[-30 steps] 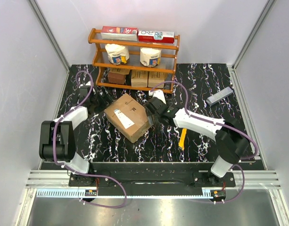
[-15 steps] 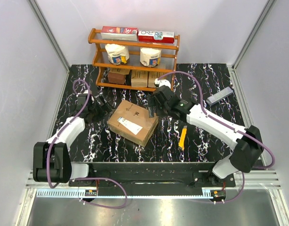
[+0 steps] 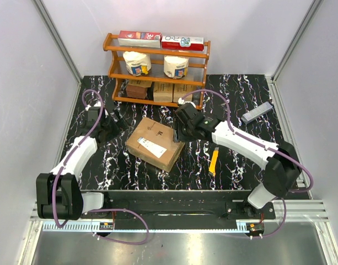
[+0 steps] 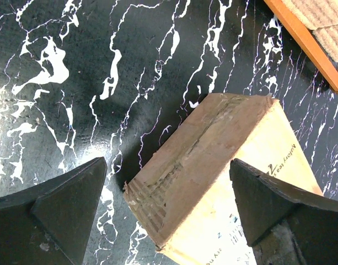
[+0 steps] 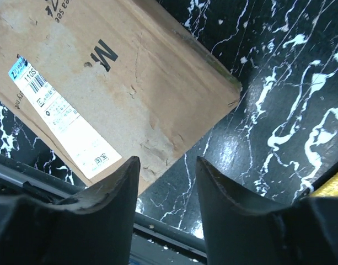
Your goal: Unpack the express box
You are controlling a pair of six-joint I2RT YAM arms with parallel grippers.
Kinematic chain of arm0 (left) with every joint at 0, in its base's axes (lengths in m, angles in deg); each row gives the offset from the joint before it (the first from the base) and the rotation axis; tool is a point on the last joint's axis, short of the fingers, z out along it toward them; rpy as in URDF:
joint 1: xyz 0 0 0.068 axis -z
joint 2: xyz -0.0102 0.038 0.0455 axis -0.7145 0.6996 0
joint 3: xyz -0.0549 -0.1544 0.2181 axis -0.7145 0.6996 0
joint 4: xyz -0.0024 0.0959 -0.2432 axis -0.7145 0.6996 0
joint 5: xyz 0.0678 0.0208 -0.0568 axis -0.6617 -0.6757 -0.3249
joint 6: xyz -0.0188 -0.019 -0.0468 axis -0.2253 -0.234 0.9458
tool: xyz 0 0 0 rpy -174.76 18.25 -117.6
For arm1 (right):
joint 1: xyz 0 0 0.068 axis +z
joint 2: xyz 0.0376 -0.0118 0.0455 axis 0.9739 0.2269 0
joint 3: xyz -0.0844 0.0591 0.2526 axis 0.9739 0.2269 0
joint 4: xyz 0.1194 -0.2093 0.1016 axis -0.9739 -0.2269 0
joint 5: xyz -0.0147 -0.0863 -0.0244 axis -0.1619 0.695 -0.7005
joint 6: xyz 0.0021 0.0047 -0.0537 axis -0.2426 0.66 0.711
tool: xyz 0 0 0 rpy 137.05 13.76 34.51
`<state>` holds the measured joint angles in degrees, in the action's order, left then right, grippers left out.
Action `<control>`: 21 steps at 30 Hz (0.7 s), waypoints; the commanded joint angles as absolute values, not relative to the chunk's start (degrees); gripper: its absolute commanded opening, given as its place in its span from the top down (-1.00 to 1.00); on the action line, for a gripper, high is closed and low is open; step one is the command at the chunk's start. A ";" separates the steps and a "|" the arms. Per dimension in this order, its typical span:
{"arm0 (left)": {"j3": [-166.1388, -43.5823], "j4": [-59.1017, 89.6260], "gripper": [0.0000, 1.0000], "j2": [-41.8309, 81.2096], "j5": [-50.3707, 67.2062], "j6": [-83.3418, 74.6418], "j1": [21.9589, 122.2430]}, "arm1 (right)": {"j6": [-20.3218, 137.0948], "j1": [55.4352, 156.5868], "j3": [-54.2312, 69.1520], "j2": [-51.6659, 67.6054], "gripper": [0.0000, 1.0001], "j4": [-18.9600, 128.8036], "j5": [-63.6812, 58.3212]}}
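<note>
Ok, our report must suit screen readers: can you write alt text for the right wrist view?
A brown express box with a white label and black lettering lies on the black marbled table. The right gripper is in the foreground, jaws apart, with the box's edge showing in the gap.

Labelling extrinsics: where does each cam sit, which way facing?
Top external: above and behind the arm bases, looking down on the table and express box; both arms, left hand, right hand show.
Left wrist: on the left wrist, looking down at one end of the box; its two fingers frame it.
Right wrist: on the right wrist, looking down at the box's labelled face; its two fingers show.
Shared: all three see the box.
</note>
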<state>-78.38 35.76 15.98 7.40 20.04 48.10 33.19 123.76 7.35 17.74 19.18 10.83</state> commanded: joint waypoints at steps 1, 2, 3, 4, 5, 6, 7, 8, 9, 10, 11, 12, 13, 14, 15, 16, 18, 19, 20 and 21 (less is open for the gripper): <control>-81.73 35.21 -0.98 15.21 7.63 18.44 47.97 | 30.66 124.08 6.80 19.17 0.03 19.13 8.39; -82.00 35.29 -0.98 15.39 8.15 18.35 47.97 | 30.40 124.08 6.98 19.70 0.06 18.96 8.13; -82.17 35.21 -0.98 15.30 8.24 18.26 47.97 | 30.14 124.08 7.42 19.96 0.13 18.87 8.13; -82.26 35.21 -0.98 15.47 8.42 18.00 47.97 | 29.26 123.99 7.68 20.05 0.16 18.43 8.13; -82.52 35.21 -0.98 15.39 8.51 18.00 47.97 | 28.91 124.08 8.03 20.14 0.17 18.17 8.30; -82.79 35.38 -0.98 15.39 8.59 17.91 47.97 | 28.55 123.91 9.08 20.14 0.18 18.08 8.47; -82.96 35.47 -0.98 15.47 8.68 17.73 47.97 | 28.12 123.82 9.70 19.97 0.21 18.08 8.39; -83.40 35.65 -0.98 15.82 8.77 17.65 47.89 | 27.85 123.73 11.19 19.53 0.24 18.16 8.39; -83.67 35.82 -0.98 15.91 8.77 17.38 47.89 | 27.67 123.38 11.98 19.26 0.24 18.16 8.39; -83.93 36.00 -0.98 16.09 9.03 17.29 47.89 | 27.32 123.20 12.77 19.09 0.27 18.51 8.48; -84.28 36.09 -0.98 16.35 9.21 17.21 47.89 | 27.32 123.03 13.65 18.83 0.28 18.86 8.22; -84.46 36.09 -0.98 16.61 9.38 17.21 47.89 | 27.32 122.77 15.31 18.65 0.28 19.21 8.21; -84.63 36.00 -0.98 16.70 9.56 17.29 47.89 | 27.32 122.24 16.03 18.56 0.31 19.39 8.21; -84.81 36.00 -0.98 16.97 9.91 17.29 47.89 | 27.32 121.89 16.90 18.73 0.31 19.31 7.86; -84.98 36.09 -0.98 17.23 10.09 17.29 47.89 | 27.32 121.62 17.35 18.73 0.33 19.31 7.86; -85.16 36.09 -0.98 17.32 10.26 17.21 47.89 | 27.32 121.36 17.61 18.82 0.34 19.31 7.69; -85.25 36.00 -0.98 17.50 10.88 17.12 47.89 | 27.23 121.09 18.40 18.73 0.36 19.31 7.60; -85.34 36.09 -0.98 17.50 10.97 16.94 47.89 | 27.23 121.09 18.58 18.56 0.37 19.31 7.60; -85.25 36.09 -0.98 17.50 11.40 16.94 47.89 | 27.15 120.75 19.10 18.47 0.39 19.31 7.86; -85.34 36.00 -0.98 17.50 11.49 16.85 47.89 | 26.97 120.65 19.37 18.21 0.39 19.22 7.95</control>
